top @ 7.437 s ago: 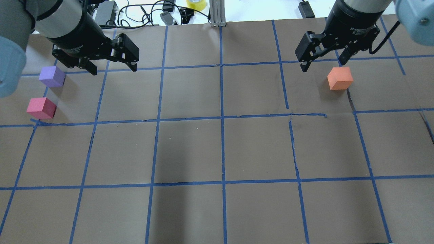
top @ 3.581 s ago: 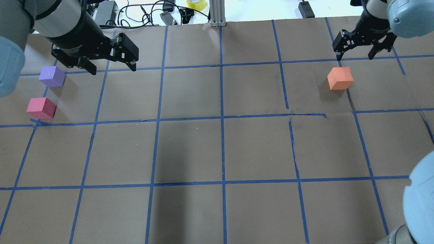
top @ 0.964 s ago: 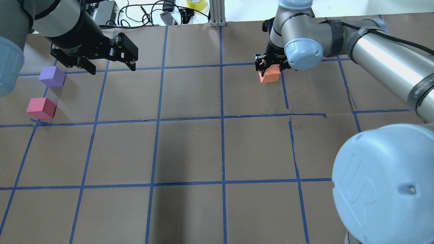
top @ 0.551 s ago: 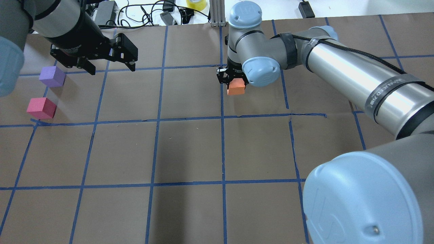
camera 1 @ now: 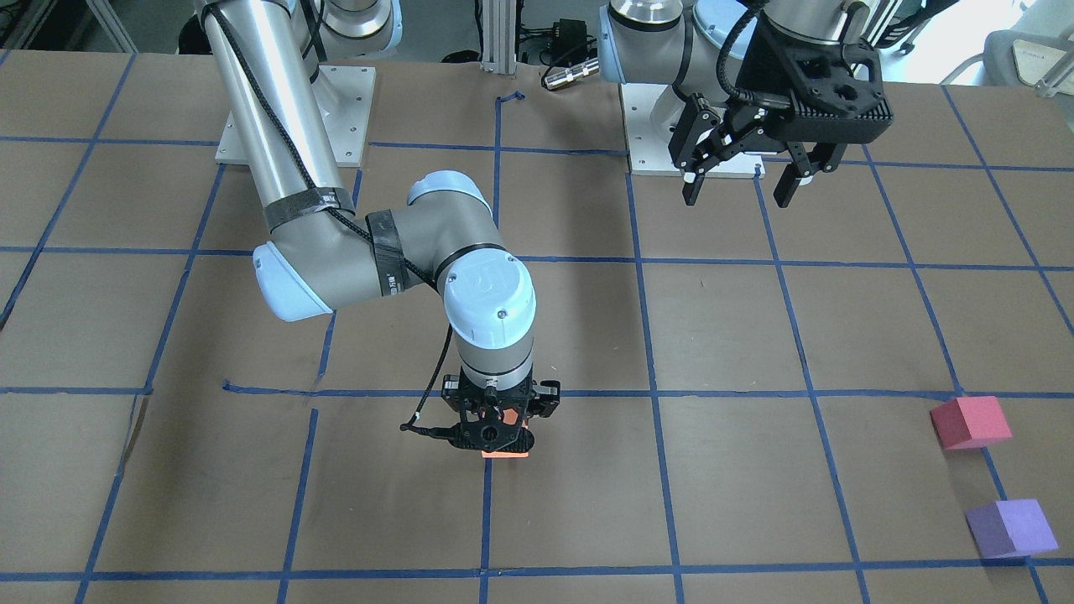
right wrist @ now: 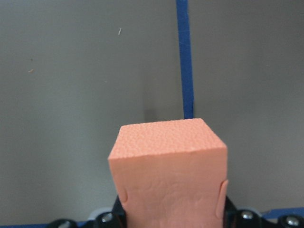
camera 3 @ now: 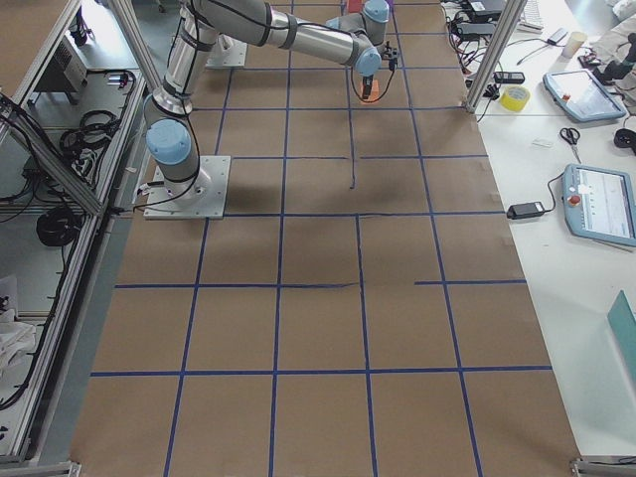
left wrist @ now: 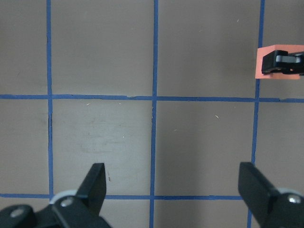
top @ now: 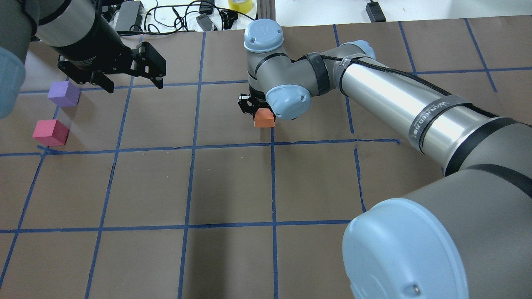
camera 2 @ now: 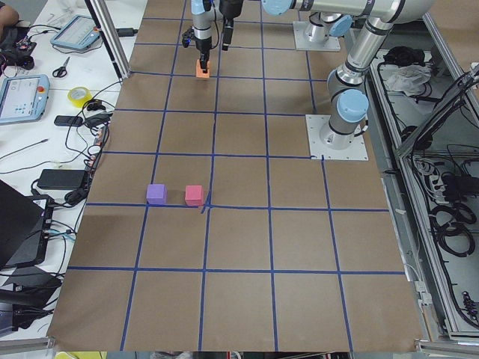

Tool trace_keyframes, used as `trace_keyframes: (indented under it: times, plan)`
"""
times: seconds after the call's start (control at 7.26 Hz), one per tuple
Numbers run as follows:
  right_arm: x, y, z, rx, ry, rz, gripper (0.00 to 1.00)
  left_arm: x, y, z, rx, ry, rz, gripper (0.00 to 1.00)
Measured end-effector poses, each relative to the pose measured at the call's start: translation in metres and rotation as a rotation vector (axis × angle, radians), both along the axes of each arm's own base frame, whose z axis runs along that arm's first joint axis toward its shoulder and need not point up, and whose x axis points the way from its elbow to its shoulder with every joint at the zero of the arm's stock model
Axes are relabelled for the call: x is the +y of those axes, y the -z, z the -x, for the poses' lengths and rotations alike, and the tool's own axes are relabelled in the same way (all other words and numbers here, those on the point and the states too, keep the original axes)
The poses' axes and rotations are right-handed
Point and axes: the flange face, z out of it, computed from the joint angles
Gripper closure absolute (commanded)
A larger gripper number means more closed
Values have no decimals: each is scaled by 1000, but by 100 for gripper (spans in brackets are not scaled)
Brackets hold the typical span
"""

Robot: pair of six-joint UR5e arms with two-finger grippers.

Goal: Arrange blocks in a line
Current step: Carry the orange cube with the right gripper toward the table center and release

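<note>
Block transfer under way. Front view: your right gripper (camera 1: 501, 432) is clamped on the orange block (camera 1: 505, 454). Only a sliver of the block shows beneath the fingers, right at the centre tape line (camera 1: 486, 520). The left gripper (camera 1: 737, 200) hangs with its fingers spread wide and nothing between them. The pink block (camera 1: 969, 422) and purple block (camera 1: 1009, 528) sit near each other at the table end on the left arm's side. Overhead: a second ago the orange block was just to the right of the centre line, and seven seconds ago it lay loose on the right side of the table. Now it is at the line. Pink and purple have not moved, and the left gripper has barely shifted. Left side view: purple and pink stand just beside each other with a small gap, and orange is well apart from them up the table. Right side view: orange hangs under the outstretched right arm; the other two blocks just show at the top edge. Left wrist: both fingers are at the frame's lower corners with bare paper between them. Right wrist: orange is pinched on both flanks, with tape running on ahead of it. It clears the paper. Judgement: the pair already gives you a start, but the third block is only about halfway across, so the line is not yet made.
</note>
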Motion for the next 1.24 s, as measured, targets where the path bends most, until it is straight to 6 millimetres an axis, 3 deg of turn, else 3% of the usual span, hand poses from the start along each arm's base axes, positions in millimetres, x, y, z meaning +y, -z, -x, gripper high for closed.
trace_keyframes:
  times: [0.41,0.55,0.69,0.96,1.24]
  plan:
    - [-7,17,-9,8,-20,6,61,0,0,0,5,0,0,0]
    - [-7,21,-9,11,-23,4,23,-1,-1,-1,4,-4,2,0]
    - [-6,23,-8,16,-26,2,0,-1,-2,-1,3,-6,4,0]
    - [-5,26,-5,46,-35,1,0,-1,-4,-2,2,-8,6,0]
    - [-9,14,-2,47,-41,9,0,-1,-5,-2,3,-9,7,0]
